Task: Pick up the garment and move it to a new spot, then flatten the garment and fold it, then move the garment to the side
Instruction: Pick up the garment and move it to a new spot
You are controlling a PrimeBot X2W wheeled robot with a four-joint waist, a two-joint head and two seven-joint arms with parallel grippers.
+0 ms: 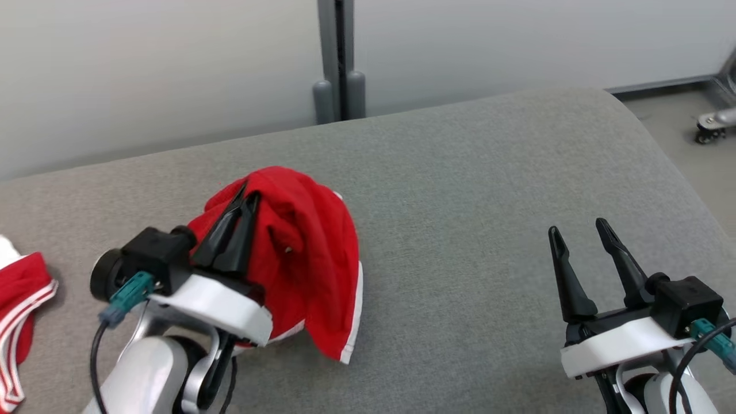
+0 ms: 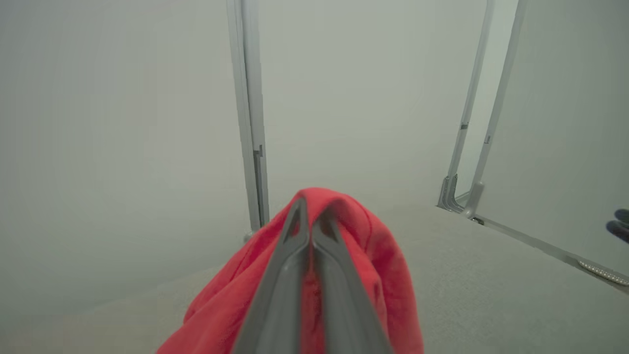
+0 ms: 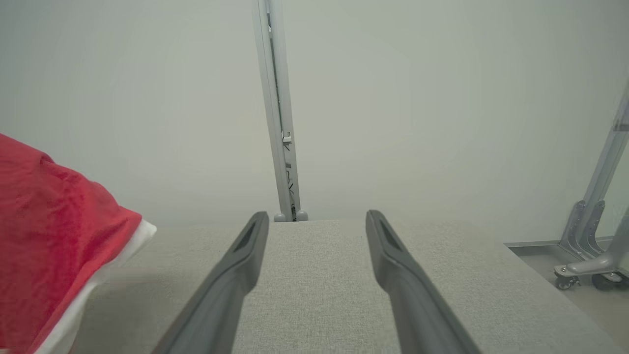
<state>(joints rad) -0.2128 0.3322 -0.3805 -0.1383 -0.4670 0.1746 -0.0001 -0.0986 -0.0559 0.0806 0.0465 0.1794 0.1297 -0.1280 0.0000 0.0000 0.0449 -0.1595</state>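
Nearest the camera, at lower left: the left pincer [image 1: 250, 192], fingers pressed together on a high fold of the red garment [image 1: 313, 253], tips pointing up and away. Draped from that pinch like a small tent, falling toward the robot's right and down behind the white wrist [image 1: 218, 307], white-trimmed hem lowest; hard to tell whether that hem brushes the grey table [image 1: 460, 190] or hangs just clear. Long axis of the bunch running from the pinch point down toward the near edge. At the far left edge, lying apart, a second red-and-white cloth [image 1: 20, 310]. At lower right, well apart from the garment: the right pincer [image 1: 577, 226], fingers spread wide, holding nothing, hovering well above bare fabric. Between the two, an open stretch of table, likely the new spot for setting down. By the look of it, the carrying step in hand, with flattening, folding and the move to the side not yet done; left arm plainly the nearer one, right arm needing to cross toward its own left to catch a hem. Beyond the table, a grey post [image 1: 339, 63] against a pale wall [image 1: 144, 75] and, far right, a caster wheel [image 1: 710, 129] on the floor [image 1: 661, 115].
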